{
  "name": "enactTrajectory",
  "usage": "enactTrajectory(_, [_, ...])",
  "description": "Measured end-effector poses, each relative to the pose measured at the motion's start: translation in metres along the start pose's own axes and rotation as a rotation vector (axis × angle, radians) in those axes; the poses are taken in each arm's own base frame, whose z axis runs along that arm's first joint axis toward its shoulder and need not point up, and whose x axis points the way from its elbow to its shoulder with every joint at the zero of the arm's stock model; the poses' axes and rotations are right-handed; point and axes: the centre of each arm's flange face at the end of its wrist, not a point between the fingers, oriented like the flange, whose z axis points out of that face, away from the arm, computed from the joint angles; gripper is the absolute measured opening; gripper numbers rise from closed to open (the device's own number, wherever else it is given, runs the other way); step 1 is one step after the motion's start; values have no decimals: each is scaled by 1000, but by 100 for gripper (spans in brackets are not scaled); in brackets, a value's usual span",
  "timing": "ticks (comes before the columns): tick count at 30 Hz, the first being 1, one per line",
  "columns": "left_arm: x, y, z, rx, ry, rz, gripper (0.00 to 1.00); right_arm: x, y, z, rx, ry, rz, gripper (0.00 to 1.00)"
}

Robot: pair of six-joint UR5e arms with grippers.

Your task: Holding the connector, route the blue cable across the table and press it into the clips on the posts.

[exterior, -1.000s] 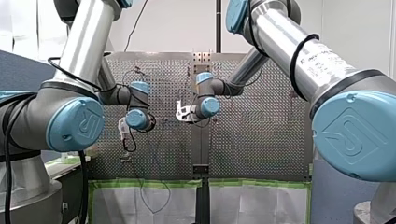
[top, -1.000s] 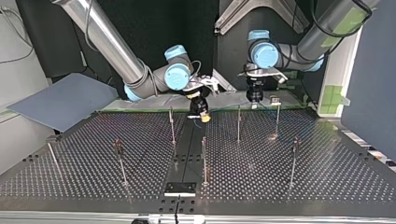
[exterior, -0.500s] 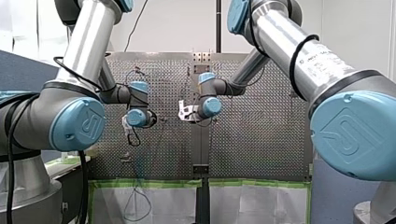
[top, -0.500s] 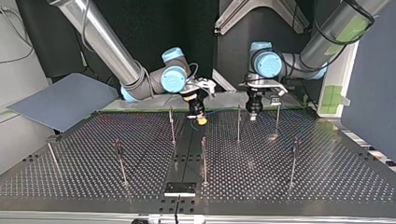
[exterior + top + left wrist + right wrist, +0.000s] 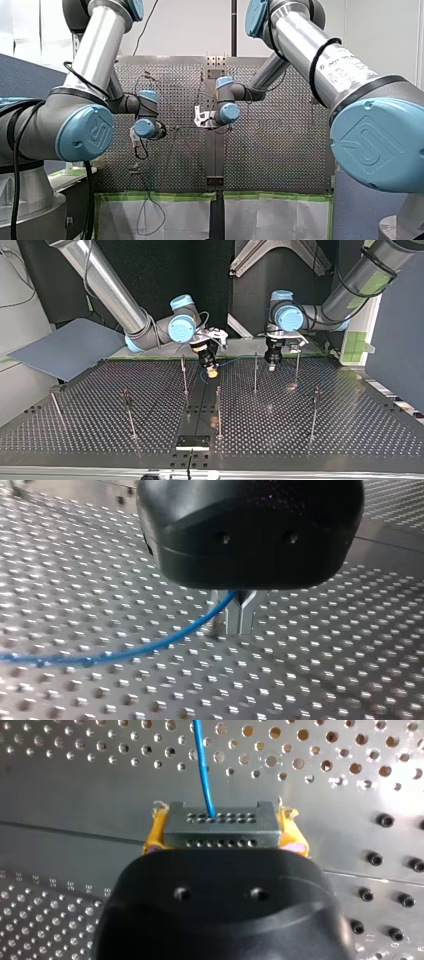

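My right gripper (image 5: 222,832) is shut on a grey connector (image 5: 221,826), which sits between its yellow pads (image 5: 155,835). The blue cable (image 5: 202,765) leaves the connector's holed face and runs ahead over the perforated table (image 5: 350,750). In the top view this gripper (image 5: 211,371) hangs low near the middle of the table's far side. My left gripper (image 5: 241,620) has its metal fingers shut on the blue cable (image 5: 150,647), just above the table. In the top view it (image 5: 271,365) stands right of a thin post (image 5: 255,372), and the cable (image 5: 235,360) spans the two grippers.
Several thin posts rise from the table, among them one (image 5: 184,375) beside my right gripper, one (image 5: 218,410) in the middle and one (image 5: 314,412) at the top view's right. A grey board (image 5: 65,347) lies at its left. A dark plate (image 5: 192,442) sits at the near edge.
In the top view my right gripper has moved left and nearer with the connector. My left gripper has come down toward the table. In the front view the hanging wire loop has swung.
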Motion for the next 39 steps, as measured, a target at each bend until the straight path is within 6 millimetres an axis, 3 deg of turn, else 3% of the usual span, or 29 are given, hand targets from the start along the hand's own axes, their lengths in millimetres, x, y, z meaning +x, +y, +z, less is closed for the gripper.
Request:
enactTrajectory(7, [2,2,9,12,-6,0,0,0,5,1,-8,3,6,0])
enactTrajectory(19, [-30,7,39,2,-69,-11,0,0,22,4,-30,3,9,0])
enactTrajectory(20, [-31,7,39,1,-69,-11,11,0,22,4,-30,3,9,0])
enactTrajectory(21, [-31,8,40,-2,-68,-9,11,0,22,4,-30,3,9,0])
enactTrajectory(23, [-31,10,40,-9,-63,-3,34,0,22,4,-30,3,8,0])
enactTrajectory(24, [-31,11,39,-16,-58,3,34,0,22,4,-30,3,8,0])
enactTrajectory(26, [-30,13,38,-30,-49,14,64,0,21,4,-29,3,8,0])
enactTrajectory(27, [-29,14,37,-40,-41,23,64,0,21,4,-28,3,7,0])
enactTrajectory(28, [-29,15,36,-47,-35,30,87,0,21,4,-28,3,7,0])
enactTrajectory(29, [-27,15,35,-55,-27,37,100,0,21,4,-28,2,7,0])
enactTrajectory(39, [-11,22,6,-142,80,130,100,-2,18,1,-22,-19,6,0])
